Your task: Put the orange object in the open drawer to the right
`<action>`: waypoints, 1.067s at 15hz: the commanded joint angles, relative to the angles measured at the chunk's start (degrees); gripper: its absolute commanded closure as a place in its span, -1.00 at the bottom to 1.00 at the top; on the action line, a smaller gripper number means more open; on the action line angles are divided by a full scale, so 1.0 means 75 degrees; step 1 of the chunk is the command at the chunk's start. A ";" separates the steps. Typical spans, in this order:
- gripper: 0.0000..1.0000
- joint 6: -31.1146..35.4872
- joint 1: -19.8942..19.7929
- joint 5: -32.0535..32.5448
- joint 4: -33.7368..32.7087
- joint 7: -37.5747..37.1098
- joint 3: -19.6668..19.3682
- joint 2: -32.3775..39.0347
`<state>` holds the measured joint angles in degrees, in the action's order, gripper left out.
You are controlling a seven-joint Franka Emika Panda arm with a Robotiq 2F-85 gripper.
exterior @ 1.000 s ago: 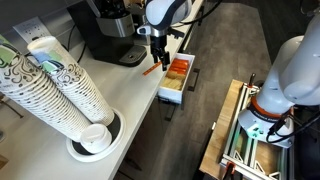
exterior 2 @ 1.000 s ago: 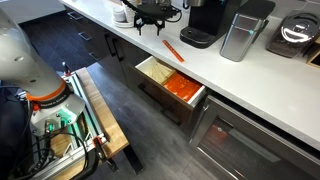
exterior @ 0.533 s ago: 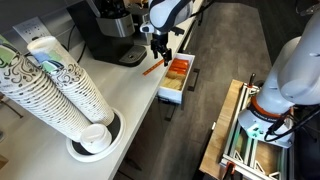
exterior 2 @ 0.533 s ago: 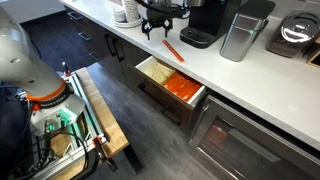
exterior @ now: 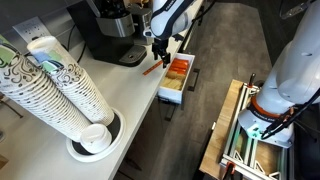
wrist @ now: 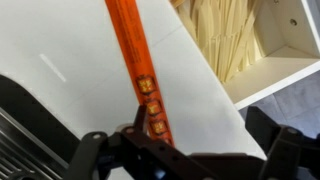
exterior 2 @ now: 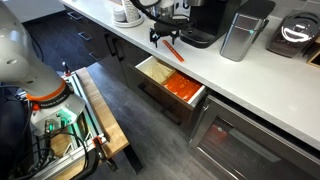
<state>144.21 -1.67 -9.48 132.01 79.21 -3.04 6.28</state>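
Note:
The orange object [exterior: 152, 69] is a thin orange stick lying flat on the white counter, beside the open drawer [exterior: 170, 96]. It also shows in an exterior view [exterior 2: 174, 50] and runs down the wrist view [wrist: 138, 70]. My gripper [exterior: 160, 52] hangs just above the stick's far end with its jaws open and empty; it also shows in an exterior view [exterior 2: 167, 36]. In the wrist view the gripper [wrist: 185, 158] has the stick close to its left finger. The drawer [exterior 2: 148, 68] holds orange-red packets, and its white wall [wrist: 292, 30] shows at the upper right with pale wooden sticks inside.
A black coffee machine [exterior: 108, 30] stands on the counter right behind the gripper, also in an exterior view [exterior 2: 206, 20]. A steel container [exterior 2: 241, 32] stands beside it. Stacks of paper cups [exterior: 60, 85] lie on the near counter. A wooden cart [exterior: 245, 130] stands on the floor.
My gripper has moved along the counter toward the orange stick and the coffee machine and now sits over the stick. The stick and the drawer have not moved.

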 commanded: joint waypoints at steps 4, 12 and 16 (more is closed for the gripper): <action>-0.39 0.1199 -0.0380 -0.0453 -0.0086 0.0277 0.0412 0.0648; 0.87 0.1391 -0.0667 -0.0340 -0.0096 0.0178 0.0609 0.0779; 1.00 0.1168 -0.0656 0.0023 -0.0087 -0.0072 0.0483 0.0518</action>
<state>153.95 -5.86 -11.45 131.30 79.92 0.68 10.93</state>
